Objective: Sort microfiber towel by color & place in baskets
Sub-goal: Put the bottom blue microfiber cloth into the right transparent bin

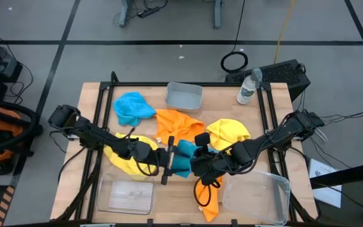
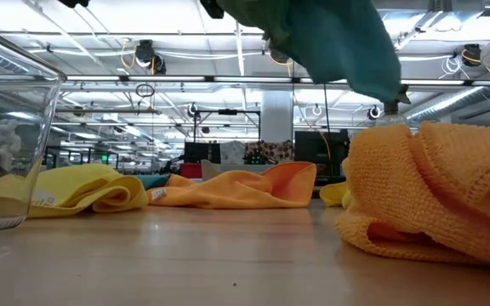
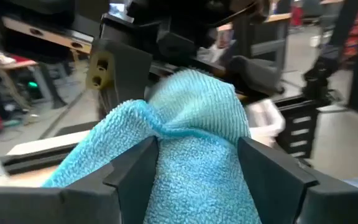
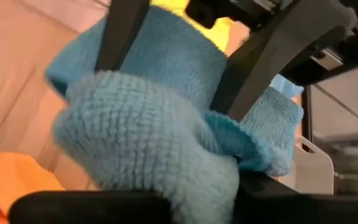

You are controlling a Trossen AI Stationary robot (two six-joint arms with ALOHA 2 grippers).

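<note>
A bright blue towel (image 1: pixel 183 157) hangs lifted between both grippers over the table's middle; in the low view it (image 2: pixel 330 42) hangs clear of the wood. My left gripper (image 1: pixel 169 161) comes from the left and my right gripper (image 1: pixel 200 165) from the right, the right shut on it, the left still part open around it. Another blue towel (image 1: pixel 133 107), two orange towels (image 1: pixel 178 125) (image 1: pixel 210 197) and two yellow towels (image 1: pixel 229 132) (image 1: pixel 126 156) lie on the table. The small greyish basket (image 1: pixel 184 96) stands at the far edge. Two clear baskets (image 1: pixel 126 195) (image 1: pixel 257 198) stand at the near edge. My left gripper has a bunched fold of the blue towel (image 3: pixel 194 155) between its two spread fingers (image 3: pixel 135 171), not yet pinched, coming level from the table's left. The cloth bulges out past the fingertips and is lifted clear. My right gripper has the towel's other side bunched between its fingers (image 4: pixel 92 208), coming from the table's right; the cloth (image 4: pixel 148 137) covers the place of contact.
A clear water bottle (image 1: pixel 247 88) stands at the far right corner. The near orange towel (image 2: pixel 432 195) lies heaped between the two clear baskets, under the right arm. Bare wood shows between the left clear basket and that towel.
</note>
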